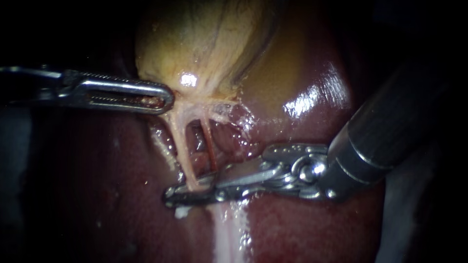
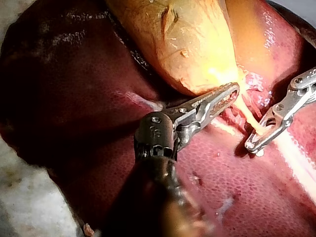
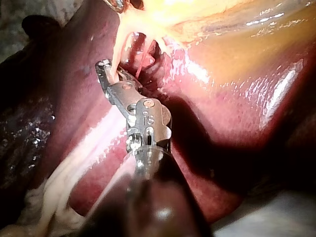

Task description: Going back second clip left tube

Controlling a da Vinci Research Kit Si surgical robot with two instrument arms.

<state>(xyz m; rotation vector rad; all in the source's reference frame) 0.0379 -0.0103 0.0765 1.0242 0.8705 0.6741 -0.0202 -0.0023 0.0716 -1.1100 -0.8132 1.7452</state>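
The yellow-green gallbladder (image 1: pixel 204 44) lies on the dark red liver (image 1: pixel 312 229). From its neck a pale left tube (image 1: pixel 183 141) and a thin reddish right tube (image 1: pixel 209 146) run down. My left instrument (image 1: pixel 165 97) comes in level from the left, its jaws shut on the gallbladder's neck and holding it taut. My right instrument (image 1: pixel 178 194) lies across the lower end of the left tube with its jaws closed on it from both sides. The left wrist view shows the same grip on the tube by my right instrument (image 2: pixel 253 142), beside my left instrument (image 2: pixel 231 92). No clip is clearly seen.
A pale white band of tissue (image 1: pixel 226 234) runs down the liver below the right instrument's jaws. Wet glistening liver (image 1: pixel 317 97) rises to the right of the gallbladder, under the right instrument's thick dark shaft (image 1: pixel 390 126). The surroundings are dark.
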